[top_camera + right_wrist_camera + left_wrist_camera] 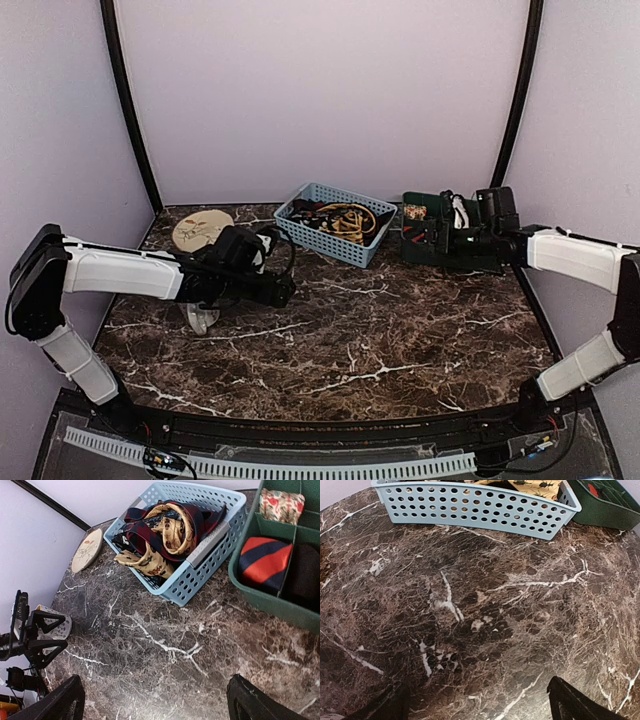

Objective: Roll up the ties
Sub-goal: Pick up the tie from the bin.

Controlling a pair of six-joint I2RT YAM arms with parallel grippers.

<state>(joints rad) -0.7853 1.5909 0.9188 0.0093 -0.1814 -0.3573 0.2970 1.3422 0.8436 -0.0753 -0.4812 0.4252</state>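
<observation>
Right wrist: ties [161, 534] beyond end effector [156, 700]

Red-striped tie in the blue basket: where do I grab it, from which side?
Grip the red-striped tie probably at its raised loop atop the pile, from straight above: the blue basket walls it in all round, and the gold tie tangles with it.

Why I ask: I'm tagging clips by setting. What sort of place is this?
Probably a robot test booth: a left arm and right arm at a marble-look table, plain walls around, a basket of ties.
</observation>
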